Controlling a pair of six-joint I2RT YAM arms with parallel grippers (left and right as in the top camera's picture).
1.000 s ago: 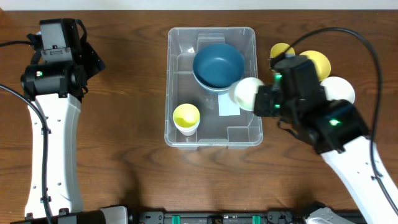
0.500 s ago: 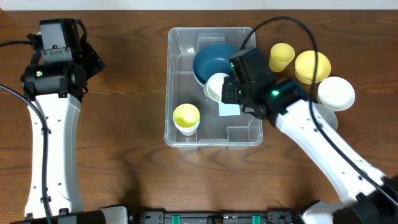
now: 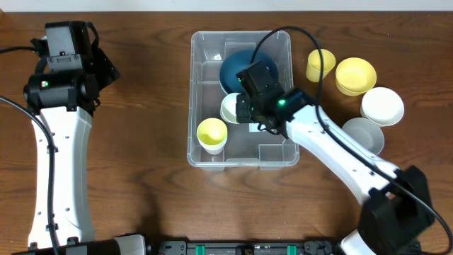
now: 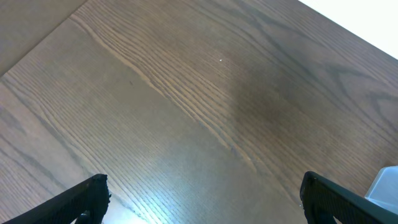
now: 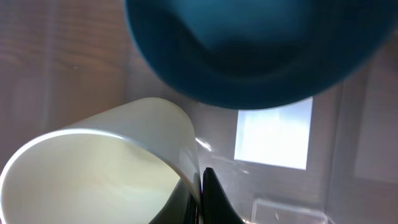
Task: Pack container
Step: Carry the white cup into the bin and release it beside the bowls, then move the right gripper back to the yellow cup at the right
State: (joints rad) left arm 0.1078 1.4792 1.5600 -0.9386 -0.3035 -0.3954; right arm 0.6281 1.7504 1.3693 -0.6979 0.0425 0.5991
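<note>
The clear rectangular container (image 3: 200,152) sits at the table's centre with a white label (image 5: 273,132) on its base. Inside it are a dark blue bowl (image 3: 238,65), also in the right wrist view (image 5: 261,50), and a small white cup with a yellow inside (image 3: 211,134). My right gripper (image 3: 241,110) is shut on the rim of a cream cup (image 3: 231,108), held inside the container between the blue bowl and the yellow-lined cup. In the right wrist view the fingers (image 5: 200,194) pinch the cup wall (image 5: 106,168). My left gripper (image 4: 199,199) is open over bare wood at the far left.
To the right of the container stand a yellow cup (image 3: 320,64), a yellow bowl (image 3: 355,75), a white bowl (image 3: 382,105) and a grey bowl (image 3: 362,134). The right arm's cable (image 3: 301,42) loops over the container's right side.
My right gripper has carried the cream cup from the container's right rim leftward and down into the container. The left arm has not moved.
</note>
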